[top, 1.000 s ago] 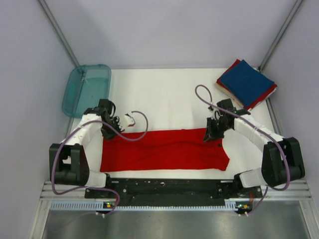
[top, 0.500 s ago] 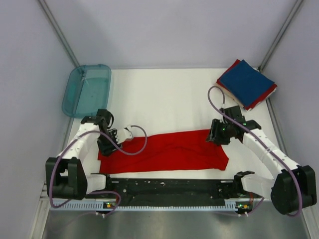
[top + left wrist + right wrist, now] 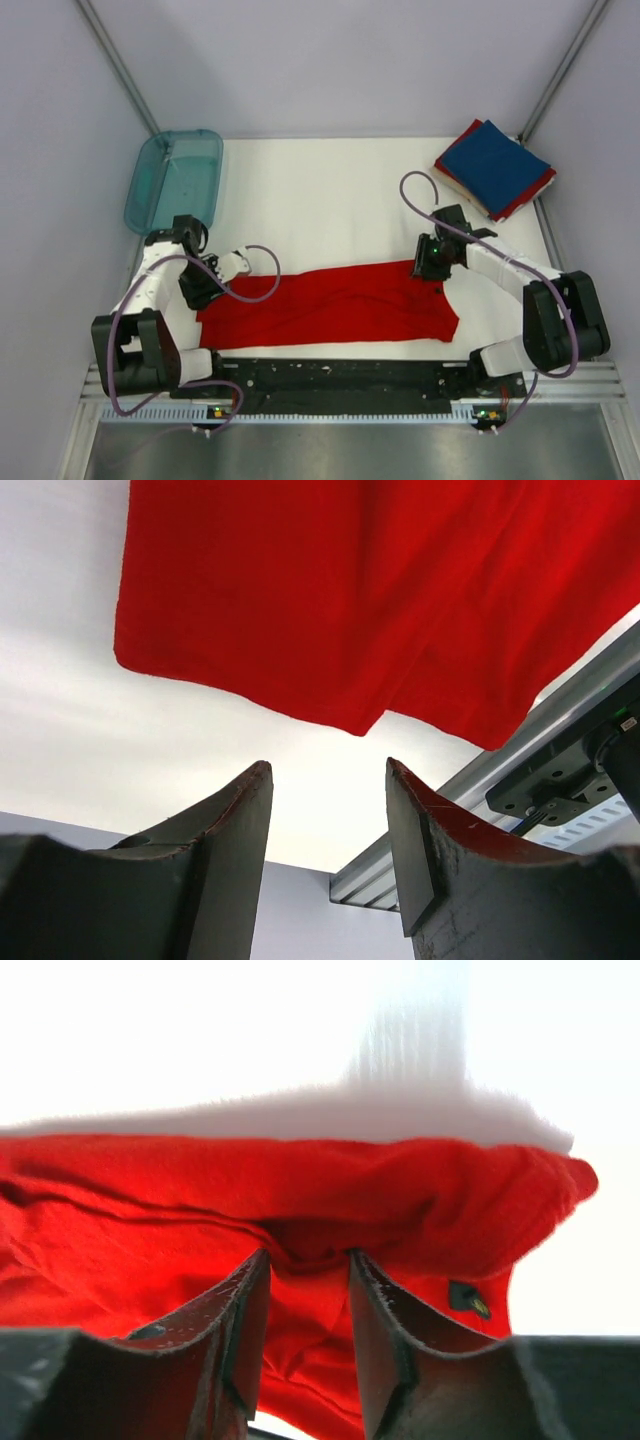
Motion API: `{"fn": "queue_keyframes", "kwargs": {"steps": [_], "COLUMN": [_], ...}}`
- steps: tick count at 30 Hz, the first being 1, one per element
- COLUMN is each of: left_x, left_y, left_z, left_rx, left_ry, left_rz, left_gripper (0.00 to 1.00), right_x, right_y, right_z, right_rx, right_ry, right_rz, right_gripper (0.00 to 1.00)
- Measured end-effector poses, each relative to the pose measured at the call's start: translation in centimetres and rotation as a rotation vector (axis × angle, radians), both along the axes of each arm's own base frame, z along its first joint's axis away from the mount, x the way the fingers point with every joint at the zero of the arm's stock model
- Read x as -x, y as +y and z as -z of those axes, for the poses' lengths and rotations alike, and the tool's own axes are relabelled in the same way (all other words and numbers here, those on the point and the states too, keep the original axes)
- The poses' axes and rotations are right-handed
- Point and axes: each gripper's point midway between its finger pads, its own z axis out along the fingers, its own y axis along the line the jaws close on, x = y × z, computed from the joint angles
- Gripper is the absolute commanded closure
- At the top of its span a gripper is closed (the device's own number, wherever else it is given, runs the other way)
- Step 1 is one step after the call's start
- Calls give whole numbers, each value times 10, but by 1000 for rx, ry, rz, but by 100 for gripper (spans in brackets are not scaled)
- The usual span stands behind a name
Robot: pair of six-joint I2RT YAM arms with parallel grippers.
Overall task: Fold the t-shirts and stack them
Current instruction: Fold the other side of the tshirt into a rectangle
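On my overhead feed the red t-shirt [image 3: 330,302] lies flat on the white table [image 3: 330,200], low in the frame just above the arm bases. Its long axis runs left to right, rising slightly toward the right end. I cannot make out the collar or sleeves, so I cannot say which end is the neck.

The left gripper [image 3: 203,286] sits at the shirt's left end. Through its wrist camera the left gripper [image 3: 328,770] is spread wide and empty, with the cloth's edge [image 3: 330,600] lying beyond the tips and not touching them.

The right gripper [image 3: 430,262] is at the shirt's upper right corner. In its wrist view the jaws of the right gripper [image 3: 308,1258] are narrow, closing on a fold of red fabric [image 3: 150,1210] whose creases converge there.

The folded stack [image 3: 495,168] — navy on top, red beneath — sits at upper right, and the teal tray [image 3: 175,180] at upper left.
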Motion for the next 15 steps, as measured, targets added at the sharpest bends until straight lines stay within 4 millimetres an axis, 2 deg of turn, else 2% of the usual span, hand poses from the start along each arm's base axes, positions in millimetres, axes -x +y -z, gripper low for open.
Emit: {"fn": "queue_keyframes", "kwargs": {"steps": [3, 4, 10, 15], "left_x": [0, 1, 4, 12], "left_y": [-1, -2, -5, -12], "left_z": [0, 1, 3, 12], "left_rx": [9, 12, 28, 31], "left_ry": [2, 3, 31, 58], "left_rz": [1, 1, 3, 34], "left_gripper": [46, 46, 42, 39], "right_x": [-10, -12, -15, -22], "right_y": [6, 7, 6, 1], "right_z": [1, 2, -3, -23], "right_rx": [-18, -21, -12, 15], "right_ry": [-22, -27, -51, -122], "right_rz": [-20, -28, -47, -74], "right_gripper": [98, 100, 100, 100]}}
